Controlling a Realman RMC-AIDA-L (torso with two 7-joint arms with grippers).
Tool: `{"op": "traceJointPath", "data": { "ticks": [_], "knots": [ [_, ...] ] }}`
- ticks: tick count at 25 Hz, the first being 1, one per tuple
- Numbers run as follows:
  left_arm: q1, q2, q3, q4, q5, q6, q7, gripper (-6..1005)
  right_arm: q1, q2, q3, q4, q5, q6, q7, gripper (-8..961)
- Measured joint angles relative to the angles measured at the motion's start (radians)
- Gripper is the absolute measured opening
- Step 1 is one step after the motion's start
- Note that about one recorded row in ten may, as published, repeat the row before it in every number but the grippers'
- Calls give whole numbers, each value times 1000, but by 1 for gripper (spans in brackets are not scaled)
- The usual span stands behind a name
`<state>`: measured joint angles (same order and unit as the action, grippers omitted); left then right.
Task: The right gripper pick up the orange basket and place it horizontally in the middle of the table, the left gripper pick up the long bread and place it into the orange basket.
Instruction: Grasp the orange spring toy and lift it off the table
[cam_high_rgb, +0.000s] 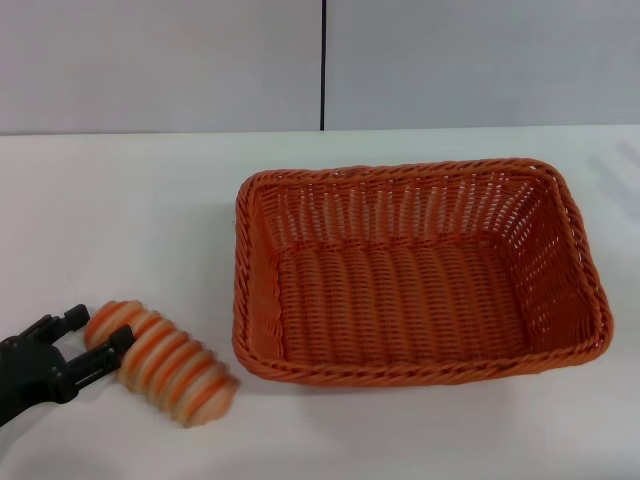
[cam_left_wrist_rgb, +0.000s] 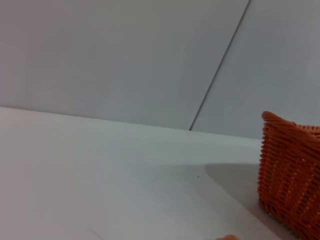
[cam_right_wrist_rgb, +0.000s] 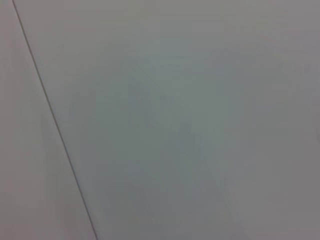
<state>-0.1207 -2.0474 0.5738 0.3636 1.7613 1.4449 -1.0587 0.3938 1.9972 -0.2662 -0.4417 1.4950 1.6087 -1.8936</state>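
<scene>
The orange basket (cam_high_rgb: 420, 270) lies flat on the white table (cam_high_rgb: 130, 210), right of centre, long side across my view, with nothing inside. One of its corners (cam_left_wrist_rgb: 292, 175) shows in the left wrist view. The long bread (cam_high_rgb: 165, 365), striped orange and cream, lies slanted on the table close to the basket's near left corner. My left gripper (cam_high_rgb: 95, 332) reaches in from the bottom left, open. One prong sits past the loaf's left end and the other crosses in front of its side. The right gripper is out of view.
A grey wall with a dark vertical seam (cam_high_rgb: 323, 65) stands behind the table's far edge. Bare tabletop stretches left of and behind the basket. The right wrist view shows only grey wall and a seam (cam_right_wrist_rgb: 50, 120).
</scene>
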Motion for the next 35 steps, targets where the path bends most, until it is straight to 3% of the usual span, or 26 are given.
{"op": "traceJointPath", "data": {
  "ticks": [14,19,35],
  "knots": [
    [0,-5,-9,0,-3,7,-2,807,-5,0,2,0,1,-10,-1,593],
    [3,-7,-12,0,-6,8,7,599,-6,0,2,0,2,-10,-1,592],
    [3,-8,-12,0,-8,9,9,376,-7,1,2,0,2,-12,-2,592]
  ]
}}
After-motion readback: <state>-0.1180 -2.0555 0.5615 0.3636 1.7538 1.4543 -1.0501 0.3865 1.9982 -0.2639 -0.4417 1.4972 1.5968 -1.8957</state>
